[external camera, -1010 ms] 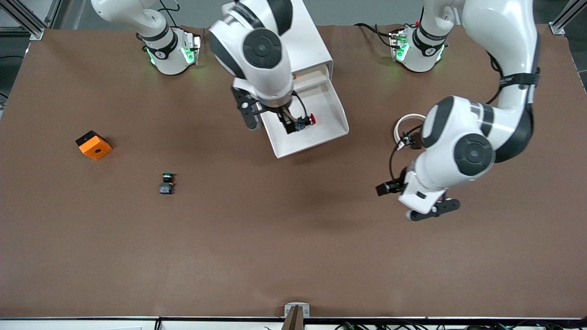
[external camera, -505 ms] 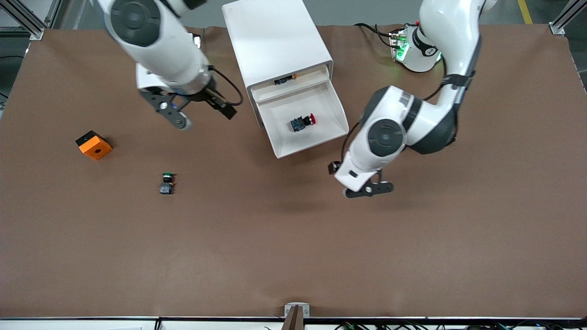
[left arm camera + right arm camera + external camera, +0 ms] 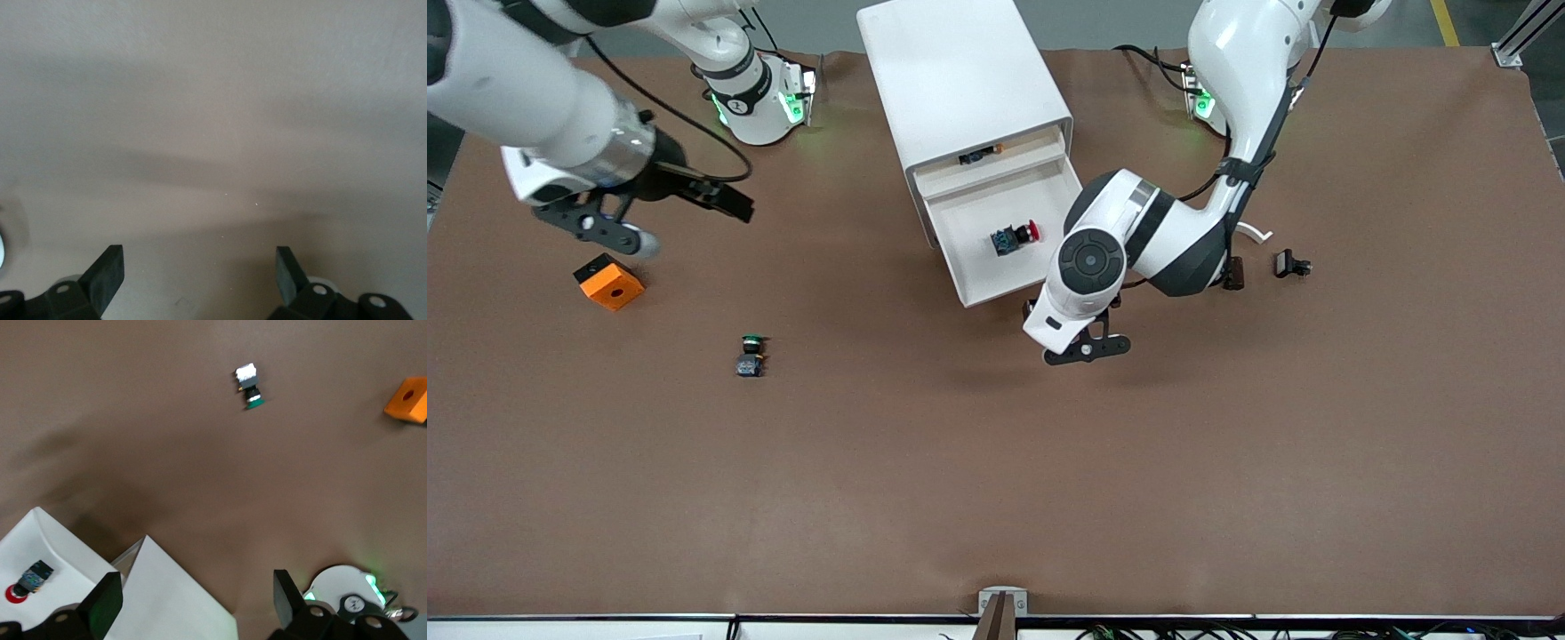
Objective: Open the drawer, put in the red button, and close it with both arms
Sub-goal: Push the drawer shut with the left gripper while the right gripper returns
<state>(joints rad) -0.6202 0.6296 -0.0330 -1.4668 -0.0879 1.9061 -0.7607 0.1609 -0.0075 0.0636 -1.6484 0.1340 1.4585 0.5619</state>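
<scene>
Both arms have shifted: right gripper [image 3: 645, 213], fingers wide and empty, at upper-left frame; left gripper [image 3: 1087, 348], wide, below the white drawer [image 3: 971, 276] holding the small red-capped button [image 3: 1015, 237].

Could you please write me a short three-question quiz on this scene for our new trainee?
1. True or false: the red button lies inside the open drawer.
2. Which gripper is over the table just in front of the drawer? A) left gripper B) right gripper
3. Fill in: the green button lies on the table, ____ to the front camera than the orange block.

Key: 1. True. 2. A; the right gripper hangs up in the air toward the right arm's end, by the orange block. Both grippers are open and hold nothing. 3. nearer.
</scene>
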